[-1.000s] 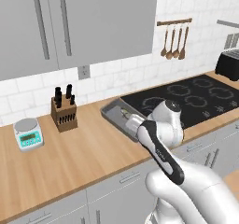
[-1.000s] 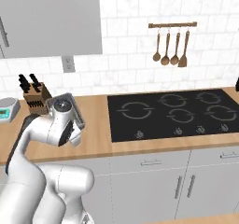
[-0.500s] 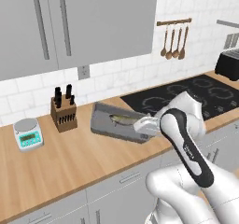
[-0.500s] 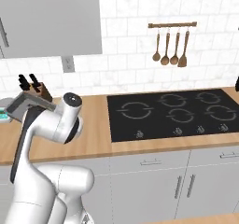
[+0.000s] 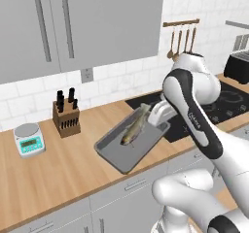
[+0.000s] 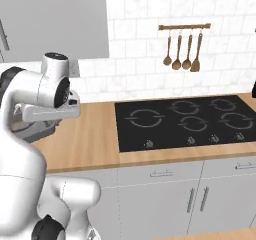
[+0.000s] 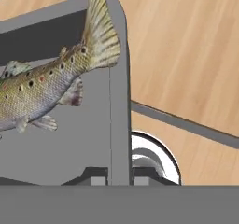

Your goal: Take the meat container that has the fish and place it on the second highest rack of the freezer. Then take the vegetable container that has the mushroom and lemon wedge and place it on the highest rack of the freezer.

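The arm rises from the base, bends sharply at a high elbow and reaches back down to the left, its wrist turned toward the counter edge. The gripper [image 5: 158,118] is clamped on the rim of the meat container [image 5: 127,147], one finger on either side of the wall in the hand view. The tray hangs tilted above the wooden counter [image 5: 58,164], with the fish [image 5: 134,127] lying lengthwise in it, between the knife block [image 5: 65,115] and the cooktop [image 6: 187,119].

Left base view: from behind-left, looking down over the worktop [image 5: 58,169] | Right base view: from behind-right, same worktop [image 6: 95,139] and hob [image 6: 185,119] shared | Hand view: close along the gripper [image 7: 116,178] at the meat container [image 7: 119,101] rim and fish [image 7: 46,87]
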Motion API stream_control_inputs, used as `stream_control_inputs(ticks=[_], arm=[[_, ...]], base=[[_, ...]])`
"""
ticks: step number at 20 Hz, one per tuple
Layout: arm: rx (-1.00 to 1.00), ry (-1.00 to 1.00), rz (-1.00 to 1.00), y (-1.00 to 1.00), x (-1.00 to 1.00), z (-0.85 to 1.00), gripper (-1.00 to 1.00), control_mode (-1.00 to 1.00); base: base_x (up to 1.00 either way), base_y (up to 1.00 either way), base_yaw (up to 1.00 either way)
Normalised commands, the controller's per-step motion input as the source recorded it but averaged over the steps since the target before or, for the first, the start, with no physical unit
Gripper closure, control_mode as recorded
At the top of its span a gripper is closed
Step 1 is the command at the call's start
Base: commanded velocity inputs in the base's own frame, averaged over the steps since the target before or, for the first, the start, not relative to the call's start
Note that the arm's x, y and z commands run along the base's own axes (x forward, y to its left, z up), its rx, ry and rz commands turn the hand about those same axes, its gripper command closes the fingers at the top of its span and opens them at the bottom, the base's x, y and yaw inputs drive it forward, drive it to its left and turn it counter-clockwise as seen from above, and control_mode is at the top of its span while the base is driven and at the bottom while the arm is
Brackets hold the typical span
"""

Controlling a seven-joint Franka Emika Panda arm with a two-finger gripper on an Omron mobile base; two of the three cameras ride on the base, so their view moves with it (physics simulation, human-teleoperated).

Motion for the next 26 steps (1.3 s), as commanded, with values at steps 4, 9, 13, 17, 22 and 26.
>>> stream_control_inputs(ticks=[4,9,13,17,22,26], arm=[[-0.08,0.0,0.14,-0.37,-0.27,1.0,1.0,-1.0],[0.06,-0.02,0.12,-0.44,-0.39,0.87,1.0,-1.0],[0.24,0.0,0.01,-0.27,-0.3,0.43,1.0,-1.0],[0.01,0.0,0.0,0.0,-0.02,0.04,1.0,-1.0],[0.0,0.0,0.0,0.0,0.0,0.0,1.0,-1.0],[0.0,0.0,0.0,0.0,0.0,0.0,1.0,1.0]], base=[[0.0,0.0,0.0],[0.0,0.0,0.0],[0.0,0.0,0.0],[0.0,0.0,0.0],[0.0,0.0,0.0],[-0.03,0.0,0.0]])
